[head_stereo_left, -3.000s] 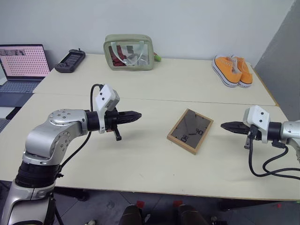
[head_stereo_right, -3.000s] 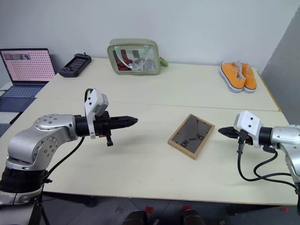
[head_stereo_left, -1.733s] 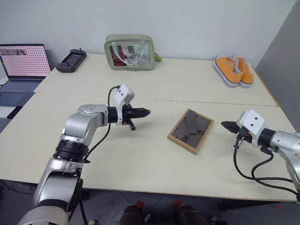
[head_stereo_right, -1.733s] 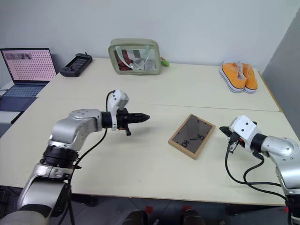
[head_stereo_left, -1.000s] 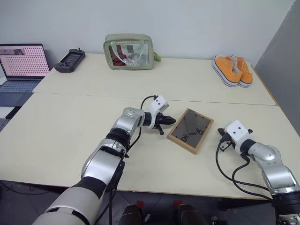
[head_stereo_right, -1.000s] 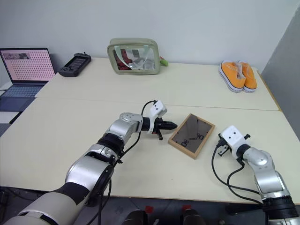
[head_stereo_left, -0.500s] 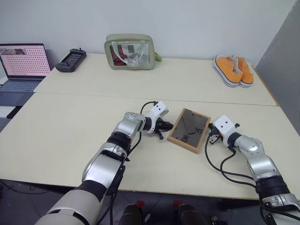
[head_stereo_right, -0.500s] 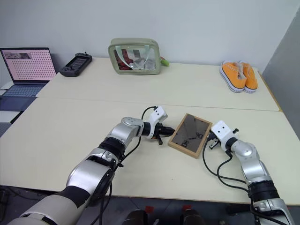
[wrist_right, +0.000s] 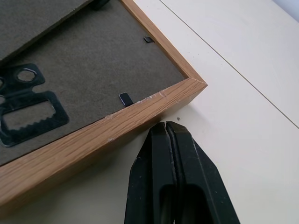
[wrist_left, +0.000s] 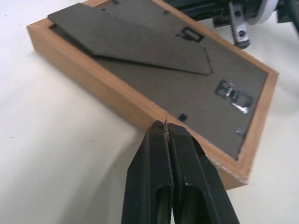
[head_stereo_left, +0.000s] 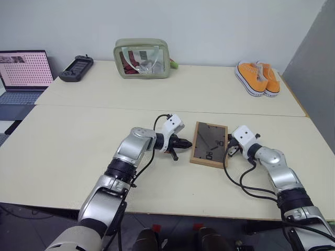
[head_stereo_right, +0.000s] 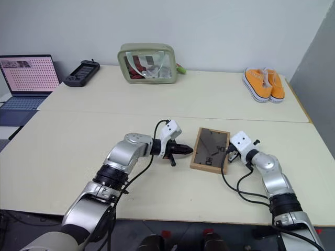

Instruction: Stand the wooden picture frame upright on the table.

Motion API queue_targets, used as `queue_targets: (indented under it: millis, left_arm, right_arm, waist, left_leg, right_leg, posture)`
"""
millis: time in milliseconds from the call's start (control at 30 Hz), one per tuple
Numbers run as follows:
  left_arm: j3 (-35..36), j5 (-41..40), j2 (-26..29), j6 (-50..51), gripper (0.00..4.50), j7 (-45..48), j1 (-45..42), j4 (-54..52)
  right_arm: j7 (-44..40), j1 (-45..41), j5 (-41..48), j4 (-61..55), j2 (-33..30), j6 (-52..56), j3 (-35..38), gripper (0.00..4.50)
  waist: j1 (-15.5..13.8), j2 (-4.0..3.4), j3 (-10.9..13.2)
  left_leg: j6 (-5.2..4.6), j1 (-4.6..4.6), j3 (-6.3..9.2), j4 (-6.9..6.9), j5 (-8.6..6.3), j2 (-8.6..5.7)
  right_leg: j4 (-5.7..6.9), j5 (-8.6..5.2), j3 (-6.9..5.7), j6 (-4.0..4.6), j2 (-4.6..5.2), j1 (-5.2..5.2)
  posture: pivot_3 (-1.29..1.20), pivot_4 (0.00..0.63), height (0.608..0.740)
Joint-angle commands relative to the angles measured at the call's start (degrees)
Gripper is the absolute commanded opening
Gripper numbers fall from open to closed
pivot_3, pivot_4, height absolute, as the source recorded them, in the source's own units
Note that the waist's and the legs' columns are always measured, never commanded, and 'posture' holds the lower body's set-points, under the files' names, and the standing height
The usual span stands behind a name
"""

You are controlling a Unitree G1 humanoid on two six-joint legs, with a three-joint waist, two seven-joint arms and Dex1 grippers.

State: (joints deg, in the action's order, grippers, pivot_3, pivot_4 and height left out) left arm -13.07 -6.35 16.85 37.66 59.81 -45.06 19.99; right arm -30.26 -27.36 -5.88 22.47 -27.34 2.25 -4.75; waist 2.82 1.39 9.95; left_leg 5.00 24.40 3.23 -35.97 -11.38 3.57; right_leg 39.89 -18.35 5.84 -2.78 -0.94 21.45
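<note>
Table (head_stereo_left: 78, 151) holding frame (head_stereo_left: 209, 145) back-up, lying between left gripper (head_stereo_left: 188, 143) and right gripper (head_stereo_left: 228, 151), both pinched together, empty.

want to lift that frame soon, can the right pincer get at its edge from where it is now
Probably yes. The right pincer is shut, its tip right at the wooden picture frame near a corner, with only bare table around it. The frame lies back up and flat, so the pincer would need to open first.

wooden picture frame (head_stereo_left: 209, 144): flat on table (head_stereo_left: 78, 157), back up, between both jaws | left gripper (head_stereo_left: 189, 142): jaws together, beside frame's edge | right gripper (head_stereo_left: 228, 151): jaws together, at opposite edge
</note>
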Motion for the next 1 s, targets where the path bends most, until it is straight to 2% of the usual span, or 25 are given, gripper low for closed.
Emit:
queue_targets:
  millis: [33, 300, 467, 567, 667, 733, 867, 1000]
  left_arm:
    - [1.14, -2.21, 1.22, 2.01, 0.03, -0.40, 0.96, -5.13]
    - [3.01, -4.50, 2.42, 5.27, 0.03, -3.79, 1.88, -7.89]
    - [5.95, -6.80, 6.14, 10.68, 0.03, -4.92, 2.47, -11.38]
    - [9.77, -13.85, 10.47, 26.02, 0.03, -3.23, 2.15, -17.71]
    - [15.24, -20.14, 10.70, 44.86, 0.03, -5.03, 0.26, -19.34]
    - [17.73, -23.54, 10.46, 52.69, 0.03, -6.18, -0.67, -19.18]
    - [18.11, -30.55, 10.22, 54.84, 0.03, -11.07, -1.35, -15.94]
    - [18.21, -36.46, 9.36, 54.84, 0.03, -18.14, -1.69, -11.26]
  right_arm:
    - [-3.22, -1.18, 1.56, -2.70, 0.94, -2.13, -1.22, 0.00]
    - [-4.78, -2.58, 0.11, -0.85, -0.11, -3.37, -2.14, 0.00]
    - [-6.82, -0.60, 0.63, -3.85, -3.96, -3.16, -0.94, 0.00]
    - [-10.35, 4.64, 2.57, -12.34, -8.40, -1.55, 0.48, 0.00]
    - [-12.54, 9.78, 5.03, -21.84, -11.00, 2.39, 2.41, 0.00]
    - [-13.45, 12.54, 6.70, -27.36, -11.99, 5.16, 3.40, 0.00]
    - [-13.99, 15.75, 8.71, -34.81, -12.09, 9.59, 4.08, 0.00]
    - [-12.74, 16.53, 8.85, -37.40, -10.61, 11.60, 2.91, 0.00]
  waist:
    - [0.15, 0.00, 0.00]
    - [0.35, 0.00, 0.00]
    - [0.35, -0.02, 0.01]
    - [0.35, -0.02, 0.02]
    - [0.25, -0.05, 0.04]
    - [0.27, -0.05, 0.05]
    - [0.27, -0.04, 0.05]
    - [0.13, -0.03, 0.05]
  left_leg:
    - [0.00, 0.00, 0.00, 0.00, 0.00, 0.00]
    - [0.00, -0.03, 0.00, 0.01, 0.00, 0.01]
    - [0.00, -0.03, 0.00, 0.01, 0.00, 0.01]
    - [-0.01, -0.02, 0.03, 0.03, -0.01, 0.01]
    - [-0.01, 0.02, 0.09, 0.03, -0.01, -0.02]
    - [-0.01, 0.02, 0.13, 0.00, -0.01, -0.03]
    - [0.00, -0.03, 0.16, -0.04, -0.01, -0.02]
    - [0.00, -0.04, 0.18, -0.04, -0.01, -0.01]
  right_leg:
    - [0.00, 0.00, 0.00, 0.00, 0.00, 0.00]
    - [0.02, -0.01, -0.01, 0.01, 0.00, 0.00]
    - [0.02, -0.01, 0.00, 0.01, 0.00, 0.00]
    - [0.02, -0.02, -0.02, 0.01, 0.00, 0.00]
    - [0.02, -0.07, -0.04, -0.01, 0.01, -0.01]
    - [0.01, -0.13, -0.08, -0.08, 0.00, -0.04]
    - [0.07, -0.24, -0.09, -0.28, 0.00, -0.09]
    - [0.08, -0.22, -0.10, -0.19, 0.00, -0.09]
  posture:
    - [0.00, 0.150, 0.740]
    - [0.00, 0.150, 0.740]
    - [0.00, 0.150, 0.740]
    - [0.00, 0.150, 0.740]
    - [0.00, 0.150, 0.740]
    - [0.00, 0.150, 0.740]
    - [0.00, 0.150, 0.740]
    - [0.00, 0.150, 0.740]
